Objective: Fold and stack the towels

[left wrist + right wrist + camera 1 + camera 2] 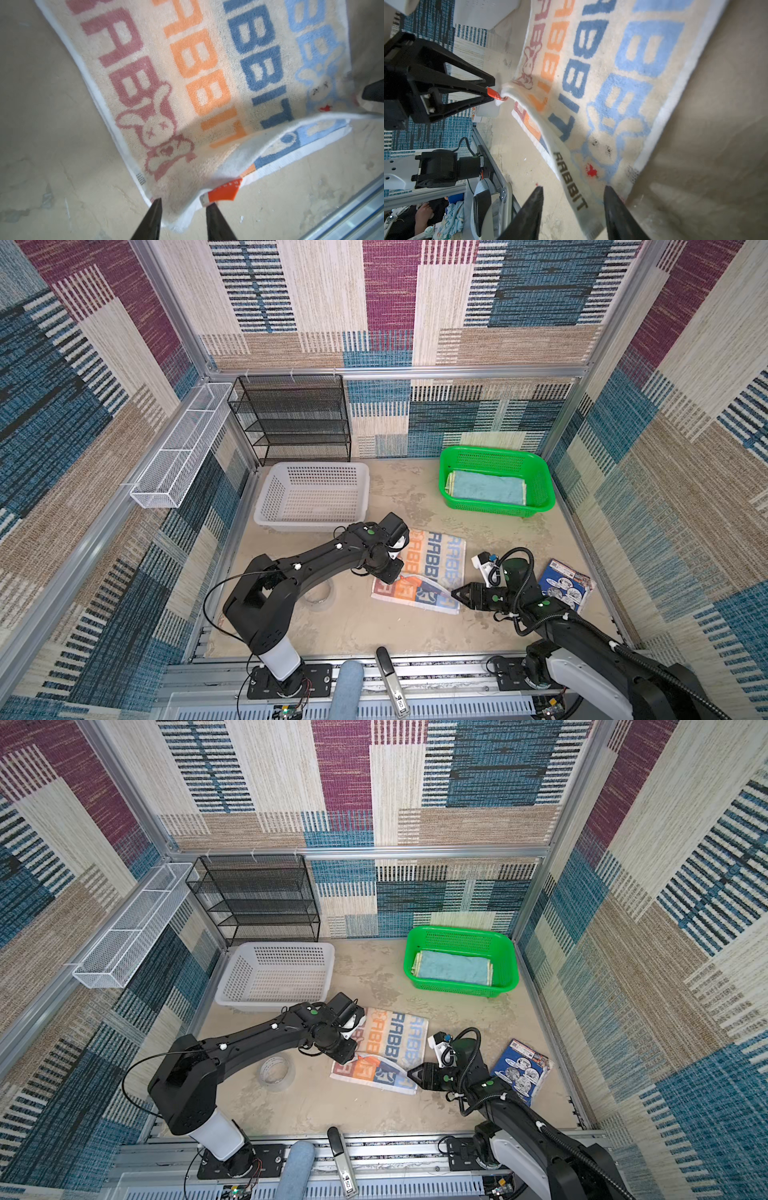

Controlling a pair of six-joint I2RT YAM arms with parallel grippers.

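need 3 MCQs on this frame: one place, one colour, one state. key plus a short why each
1. Where does the teal towel lie? A white basket; B black rack; C green basket.
2. Colour of the tag at the RABBIT towel corner? A orange-red; B green; C black.
3. State of the RABBIT towel? A balled up; B folded over itself, lying flat; C hanging from the rack.
Key: C, it sits within the green walls; A, the left wrist view shows it orange-red; B, a lower layer peeks out beneath the upper one.

Teal towel (453, 968) in grn basket (505, 961) (folded)
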